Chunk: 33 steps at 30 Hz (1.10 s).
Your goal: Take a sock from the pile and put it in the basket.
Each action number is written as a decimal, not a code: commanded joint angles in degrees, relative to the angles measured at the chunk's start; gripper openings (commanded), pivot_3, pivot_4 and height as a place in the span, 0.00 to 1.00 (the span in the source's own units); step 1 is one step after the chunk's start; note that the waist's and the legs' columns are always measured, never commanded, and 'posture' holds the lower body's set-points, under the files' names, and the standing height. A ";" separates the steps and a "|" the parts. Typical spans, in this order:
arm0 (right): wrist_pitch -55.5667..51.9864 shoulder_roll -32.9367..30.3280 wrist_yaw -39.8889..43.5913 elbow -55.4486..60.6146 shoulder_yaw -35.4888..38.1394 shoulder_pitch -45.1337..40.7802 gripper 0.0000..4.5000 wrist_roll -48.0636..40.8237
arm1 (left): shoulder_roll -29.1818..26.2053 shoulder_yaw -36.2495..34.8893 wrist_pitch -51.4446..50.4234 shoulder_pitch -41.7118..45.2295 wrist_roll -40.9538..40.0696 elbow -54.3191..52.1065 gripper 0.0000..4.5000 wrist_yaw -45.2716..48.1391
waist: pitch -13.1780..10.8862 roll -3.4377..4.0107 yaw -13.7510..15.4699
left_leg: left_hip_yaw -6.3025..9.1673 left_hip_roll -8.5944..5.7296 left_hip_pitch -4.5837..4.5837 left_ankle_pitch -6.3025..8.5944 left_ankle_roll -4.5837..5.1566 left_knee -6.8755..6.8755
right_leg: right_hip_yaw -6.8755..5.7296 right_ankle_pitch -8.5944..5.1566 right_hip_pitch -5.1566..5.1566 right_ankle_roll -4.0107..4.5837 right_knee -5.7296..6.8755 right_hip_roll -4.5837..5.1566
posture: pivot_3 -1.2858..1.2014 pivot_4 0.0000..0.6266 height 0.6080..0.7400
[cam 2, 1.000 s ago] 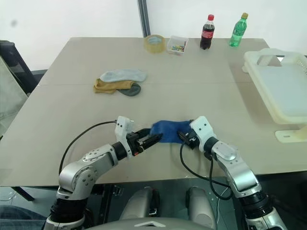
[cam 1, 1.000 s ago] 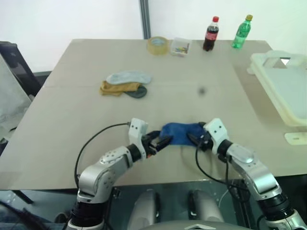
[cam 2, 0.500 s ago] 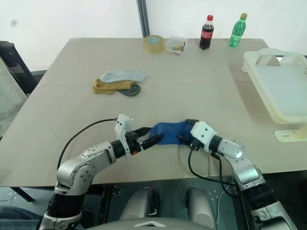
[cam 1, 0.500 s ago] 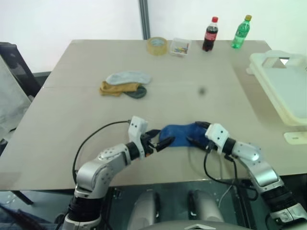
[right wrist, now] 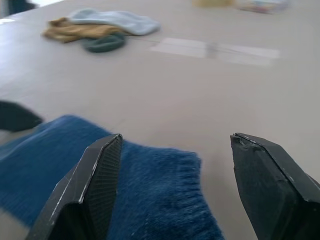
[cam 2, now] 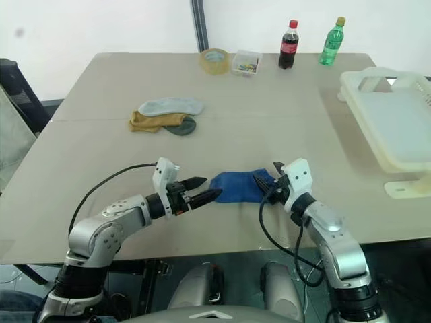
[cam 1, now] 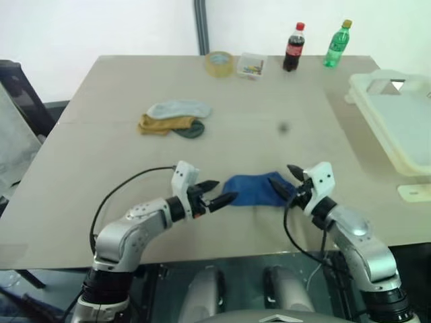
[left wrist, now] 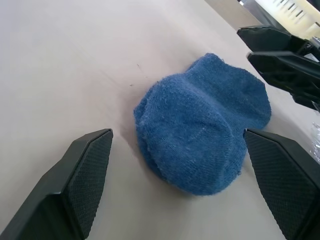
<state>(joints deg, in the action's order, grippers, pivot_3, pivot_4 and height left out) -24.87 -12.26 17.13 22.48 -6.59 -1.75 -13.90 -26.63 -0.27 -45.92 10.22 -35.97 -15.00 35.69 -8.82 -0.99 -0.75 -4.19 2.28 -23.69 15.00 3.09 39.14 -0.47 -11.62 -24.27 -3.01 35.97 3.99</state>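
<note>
A royal blue sock [cam 1: 254, 190] lies bunched on the tan table [cam 1: 121, 168] near its front edge, between my two grippers. My left gripper [cam 1: 223, 191] is open, its fingers [left wrist: 85, 170] on either side of the sock's left end [left wrist: 200, 145] and just short of it. At the sock's right end, my right gripper [cam 1: 284, 177] stands open and a little above the sock [right wrist: 100, 185]. The pile [cam 1: 174, 118] of pale grey, mustard and dark socks lies farther back on the left. The cream-white basket [cam 1: 372, 121] sits at the table's right edge.
A roll of tape [cam 1: 221, 63], a small clear box [cam 1: 253, 65], a cola bottle [cam 1: 293, 47] and a green bottle [cam 1: 338, 44] stand along the far edge. A small white piece [cam 1: 414, 193] lies at the right edge, below the basket.
My right gripper has lifted a little and rolled at the sock's right end. My left gripper has drawn slightly left, off the sock. The sock still lies on the table.
</note>
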 commanded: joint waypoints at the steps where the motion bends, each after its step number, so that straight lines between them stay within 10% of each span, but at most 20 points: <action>1: 1.43 4.61 -6.32 -1.84 -3.51 -1.75 0.80 5.00 | -1.54 0.95 3.01 3.65 3.49 5.72 1.00 2.28 | 0.01 0.01 0.00 | 0.01 -0.01 0.00 -0.01 -0.01 0.00 | -0.02 0.00 -0.01 0.00 0.02 -0.01 | 0.52 0.24 1.00; 33: 16.03 6.93 -12.65 -17.03 -3.59 -3.32 0.80 18.71 | 7.30 0.73 -29.48 17.80 -11.50 17.99 1.00 12.77 | 0.09 -0.09 -0.08 | 0.10 -0.11 0.01 -0.02 0.01 0.00 | -0.01 0.00 0.13 -0.02 -0.03 -0.02 | 0.52 0.24 1.00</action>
<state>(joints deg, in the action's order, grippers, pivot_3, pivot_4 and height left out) -8.50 -4.55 4.51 6.03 -11.71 -5.10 4.28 -19.65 1.08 -73.13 28.53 -45.11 3.61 47.63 -8.74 -1.08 -0.82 -4.09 2.18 -23.68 14.98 3.10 39.14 -0.48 -11.63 -24.14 -3.03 35.94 3.97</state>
